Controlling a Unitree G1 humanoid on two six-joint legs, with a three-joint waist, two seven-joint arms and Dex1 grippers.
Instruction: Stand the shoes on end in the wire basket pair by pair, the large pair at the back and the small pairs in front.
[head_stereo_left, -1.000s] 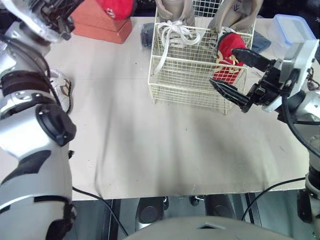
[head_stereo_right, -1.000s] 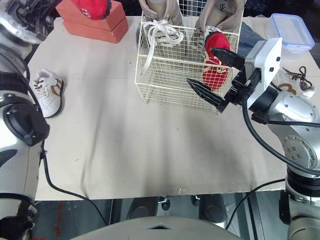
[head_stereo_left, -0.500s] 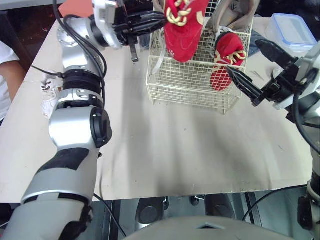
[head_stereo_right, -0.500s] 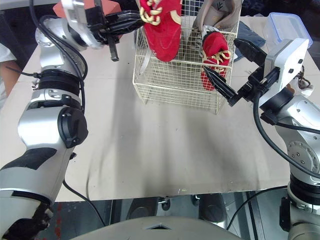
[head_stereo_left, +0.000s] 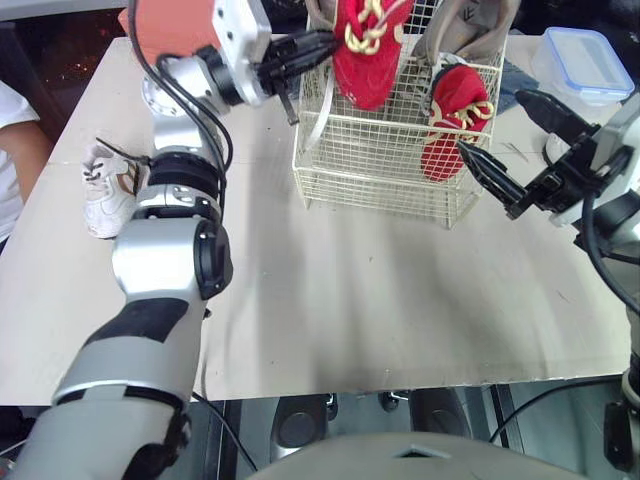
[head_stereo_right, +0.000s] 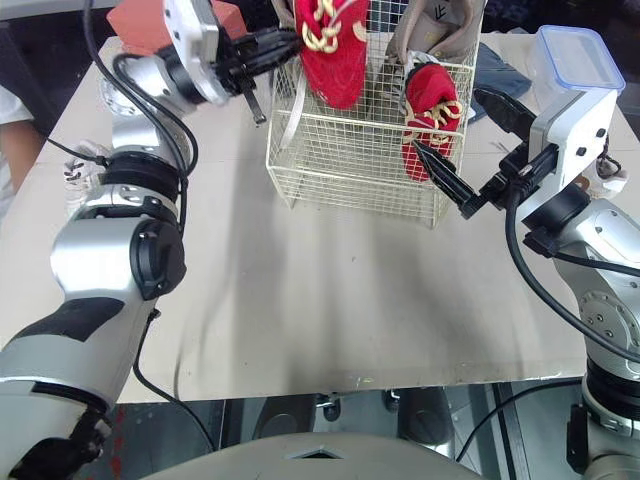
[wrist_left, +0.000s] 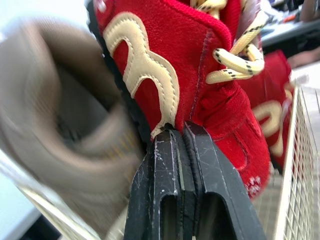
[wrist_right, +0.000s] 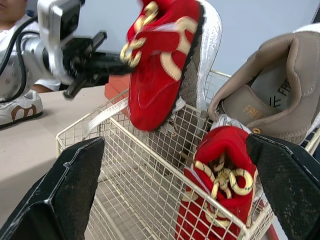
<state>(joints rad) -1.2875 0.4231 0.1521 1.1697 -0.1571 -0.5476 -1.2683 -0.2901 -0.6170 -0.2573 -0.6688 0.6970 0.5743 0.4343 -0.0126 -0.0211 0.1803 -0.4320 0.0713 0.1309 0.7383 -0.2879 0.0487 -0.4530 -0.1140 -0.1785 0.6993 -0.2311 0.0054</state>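
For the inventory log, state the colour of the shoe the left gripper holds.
Red shoe, cream trim, yellow laces; best in left wrist view.

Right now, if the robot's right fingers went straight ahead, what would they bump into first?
Most likely the wire basket, at its side wall, with the small red shoe standing just inside it. The right fingers are spread open and aimed at that corner. How near they are I cannot tell.

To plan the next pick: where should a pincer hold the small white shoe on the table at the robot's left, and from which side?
Probably the collar rim near the heel, coming from above. The white shoe appears to rest on its sole on the table with its opening upward, so the rim can be pinched from inside and outside.
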